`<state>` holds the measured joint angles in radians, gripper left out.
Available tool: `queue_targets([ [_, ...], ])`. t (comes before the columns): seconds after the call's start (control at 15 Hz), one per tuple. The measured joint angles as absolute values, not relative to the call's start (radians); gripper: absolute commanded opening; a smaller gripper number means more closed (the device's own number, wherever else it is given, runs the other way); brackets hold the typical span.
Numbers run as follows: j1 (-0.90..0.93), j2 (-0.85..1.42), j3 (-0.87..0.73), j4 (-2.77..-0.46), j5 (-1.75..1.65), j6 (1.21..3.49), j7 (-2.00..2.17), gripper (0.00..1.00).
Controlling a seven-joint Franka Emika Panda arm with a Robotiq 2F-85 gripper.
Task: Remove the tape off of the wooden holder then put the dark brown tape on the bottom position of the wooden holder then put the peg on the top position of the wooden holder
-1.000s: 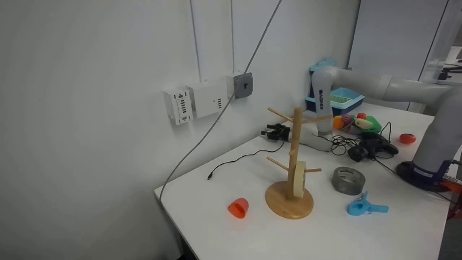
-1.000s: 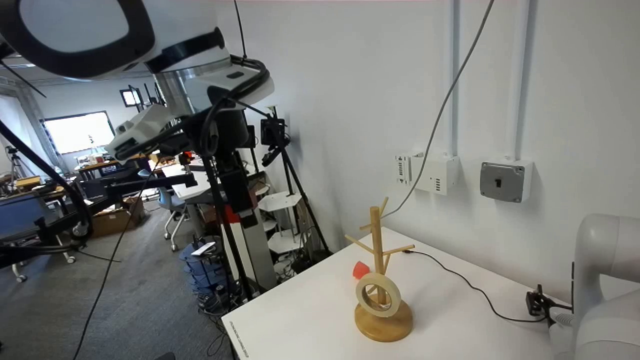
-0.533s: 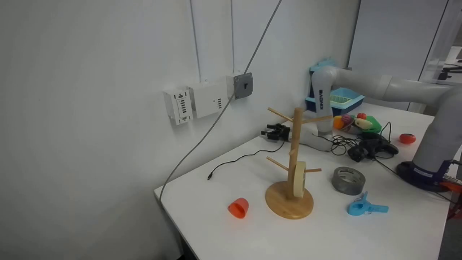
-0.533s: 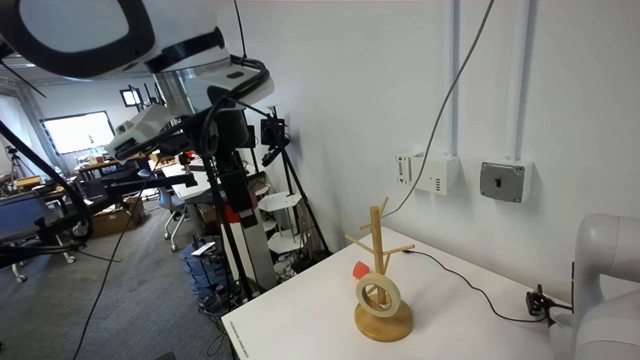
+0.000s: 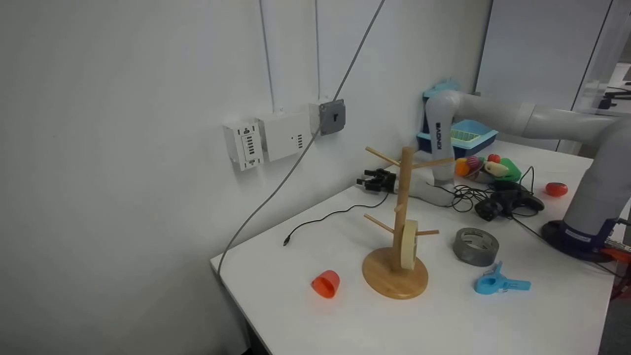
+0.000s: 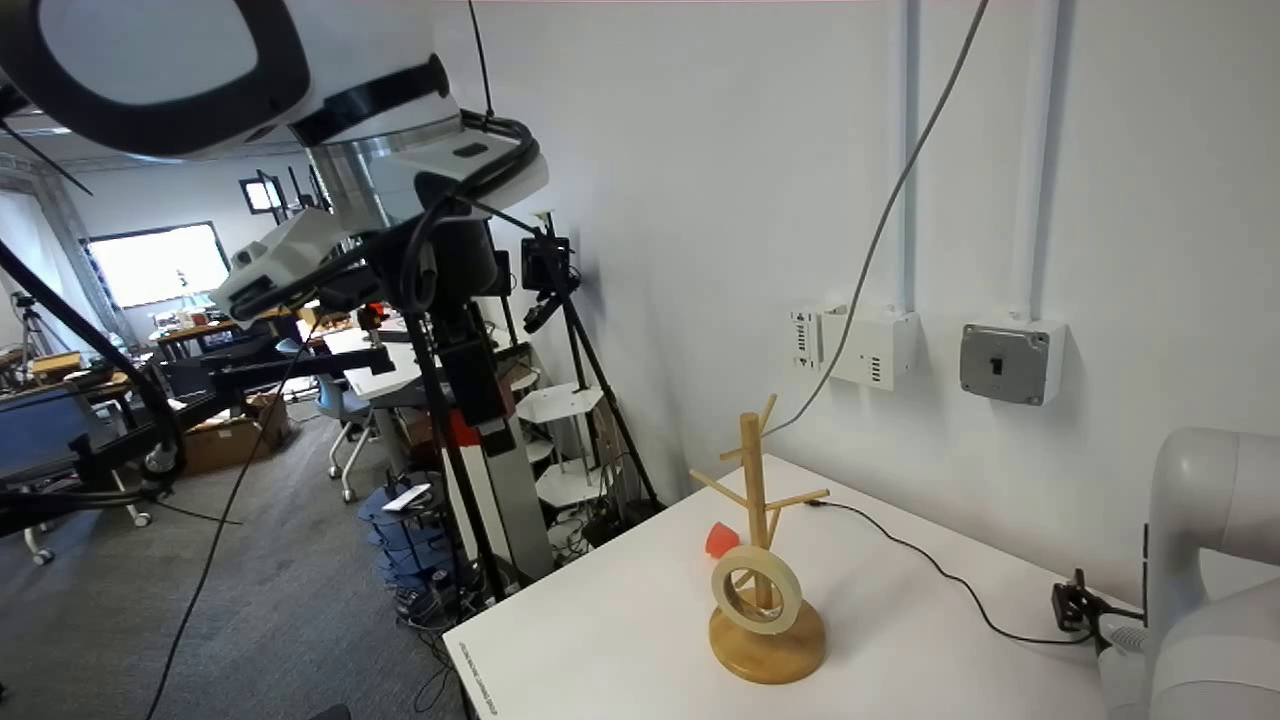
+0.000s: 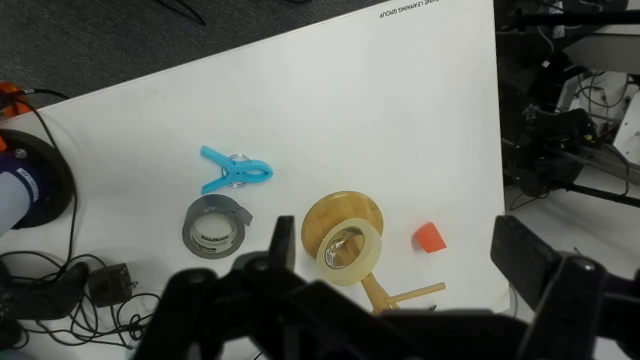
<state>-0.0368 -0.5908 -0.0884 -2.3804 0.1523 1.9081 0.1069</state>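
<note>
One beige tape (image 5: 408, 246) rings a low arm of the wooden holder (image 5: 401, 217) in an exterior view, dark brown tape (image 5: 473, 255) and peg (image 5: 497, 281) nearby. In an exterior view I see an orange cup (image 6: 722, 541) behind the holder. In the wrist view the hand (image 7: 401, 249) gapes, released.

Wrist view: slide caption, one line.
Open pincer; beige tape hanging on wooden holder; dark tape and blue peg lying on table.

A Kinova arm (image 5: 557, 121) and "LEARNING GROUP" lettering (image 7: 412, 7) mark a robotics lab.
</note>
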Motion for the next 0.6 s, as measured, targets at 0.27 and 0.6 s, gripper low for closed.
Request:
queue_targets([
  [0.27,-0.037,-0.591,-0.088,-2.380,0.152,1.908,0.107,1.00],
  [0.6,-0.038,-0.574,-0.078,-2.395,0.150,1.912,0.107,1.00],
])
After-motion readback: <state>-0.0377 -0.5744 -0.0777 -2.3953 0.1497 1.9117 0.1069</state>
